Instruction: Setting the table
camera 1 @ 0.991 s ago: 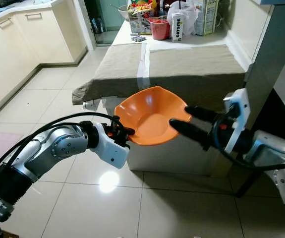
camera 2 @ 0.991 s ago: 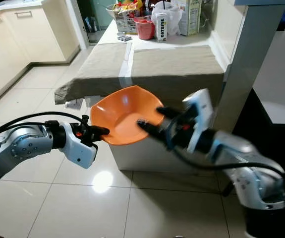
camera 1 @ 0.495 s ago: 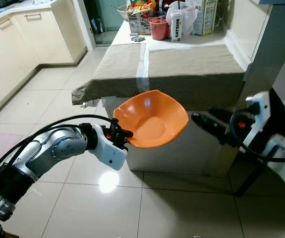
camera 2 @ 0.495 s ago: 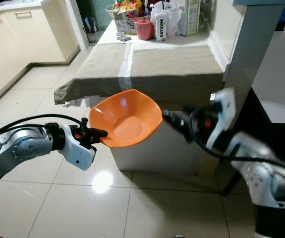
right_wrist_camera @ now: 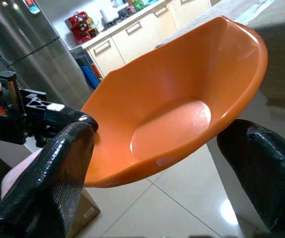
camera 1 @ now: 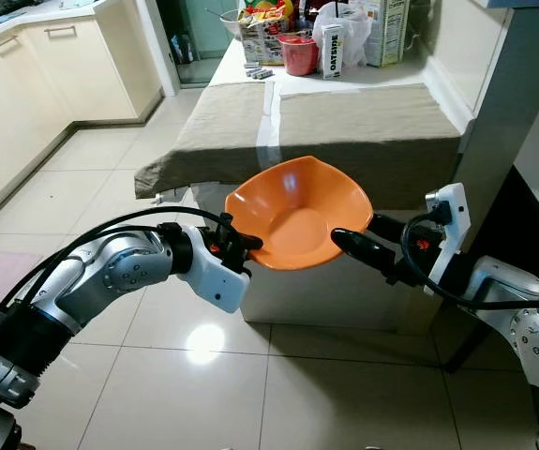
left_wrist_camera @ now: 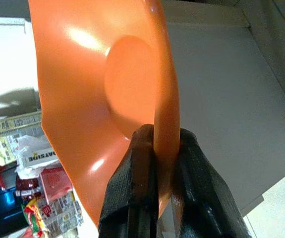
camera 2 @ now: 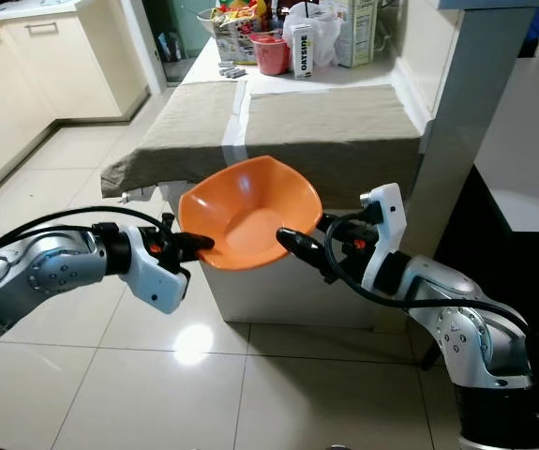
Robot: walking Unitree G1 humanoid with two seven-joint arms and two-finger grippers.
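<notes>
Where print can be read, a white carton (camera 1: 335, 51) at the far end of the counter (camera 1: 363, 122) shows "OATSIDE" running vertically; it stands between a red tub (camera 1: 300, 54) and a white bag (camera 1: 355, 26). Other packets there are too small to read.

Left arm: reaches in from 8 o'clock, forearm roughly level, wrist turned inward. Left claw (camera 1: 241, 246) is clamped on the rim of the orange bowl (camera 1: 297, 225); the left wrist view shows one black finger on each face of the rim (left_wrist_camera: 164, 148), touching it.

Right arm: enters from 4 o'clock, elbow bent, forearm pointing toward 9 o'clock. Right claw (camera 1: 363, 242) stands wide apart, gripping nothing; one fingertip (camera 1: 344, 240) lies at the bowl's 4 o'clock edge, contact cannot be told.

Bowl: held in the air above the tiled floor (camera 1: 157, 375), in front of the counter's near edge and its grey-brown cloth (camera 1: 222, 131). Mouth faces up, tilted toward the camera. Squarish outline, long axis roughly 8 to 2 o'clock.
</notes>
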